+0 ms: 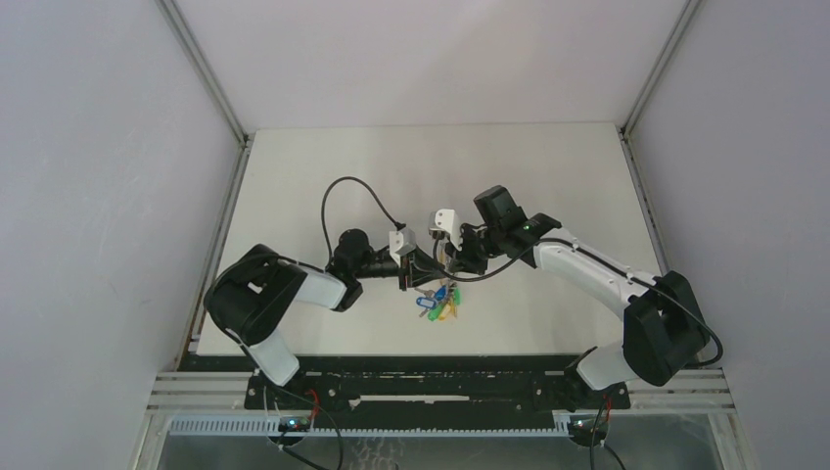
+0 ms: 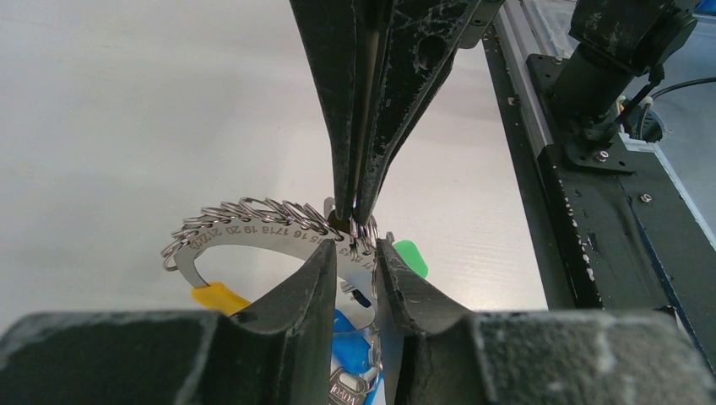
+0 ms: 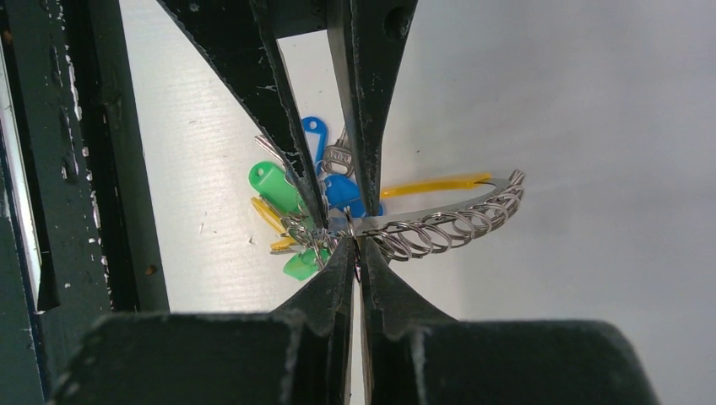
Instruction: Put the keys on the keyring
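Observation:
The keyring (image 2: 253, 229) is a silvery curved band stamped with numbers, carrying several small split rings, a yellow tag (image 2: 218, 297) and blue and green tags. It hangs between both grippers above the table (image 1: 440, 302). My left gripper (image 2: 355, 246) is closing on the band's end. My right gripper (image 3: 355, 243) is shut on a small split ring at that same end, tip to tip with the left gripper (image 3: 344, 215). A small piece with a dark head and a silver blade, maybe the key (image 2: 361, 297), shows between my left fingers. I cannot tell what it hangs from.
The white table (image 1: 548, 186) stretches behind and to both sides of the grippers. A black rail (image 2: 583, 219) runs along the near table edge. A black cable (image 1: 338, 191) loops above the left arm.

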Robot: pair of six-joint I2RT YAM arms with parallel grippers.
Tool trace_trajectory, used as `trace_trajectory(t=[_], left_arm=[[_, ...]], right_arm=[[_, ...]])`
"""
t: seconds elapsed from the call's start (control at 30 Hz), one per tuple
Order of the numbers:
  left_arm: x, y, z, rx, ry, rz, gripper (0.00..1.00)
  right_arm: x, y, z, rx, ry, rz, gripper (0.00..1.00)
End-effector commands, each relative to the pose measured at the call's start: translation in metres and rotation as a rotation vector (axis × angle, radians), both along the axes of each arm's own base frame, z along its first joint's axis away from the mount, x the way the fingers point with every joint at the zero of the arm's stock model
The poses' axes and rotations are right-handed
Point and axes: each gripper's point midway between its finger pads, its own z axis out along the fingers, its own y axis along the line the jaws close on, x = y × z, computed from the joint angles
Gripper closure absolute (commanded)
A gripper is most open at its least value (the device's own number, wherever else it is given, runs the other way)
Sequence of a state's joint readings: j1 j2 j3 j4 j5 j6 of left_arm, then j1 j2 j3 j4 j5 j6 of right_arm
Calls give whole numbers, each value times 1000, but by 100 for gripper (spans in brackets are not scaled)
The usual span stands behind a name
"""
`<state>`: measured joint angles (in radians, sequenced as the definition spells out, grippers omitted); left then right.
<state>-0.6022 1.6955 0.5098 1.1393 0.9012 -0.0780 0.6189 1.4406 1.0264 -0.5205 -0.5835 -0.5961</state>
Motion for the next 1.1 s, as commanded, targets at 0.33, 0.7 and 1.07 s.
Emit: trace_trajectory(t=[0.33, 0.7, 1.07], left_arm=[[6, -12, 24, -44, -60, -22, 78], [4, -13, 29, -65, -63, -26, 95], [3, -5, 46, -163, -82, -8, 100]], right_arm=[[8, 17, 43, 87, -119, 39, 100], [4, 19, 39, 68, -115, 54, 100], [9, -5, 71, 199, -153, -19, 82]])
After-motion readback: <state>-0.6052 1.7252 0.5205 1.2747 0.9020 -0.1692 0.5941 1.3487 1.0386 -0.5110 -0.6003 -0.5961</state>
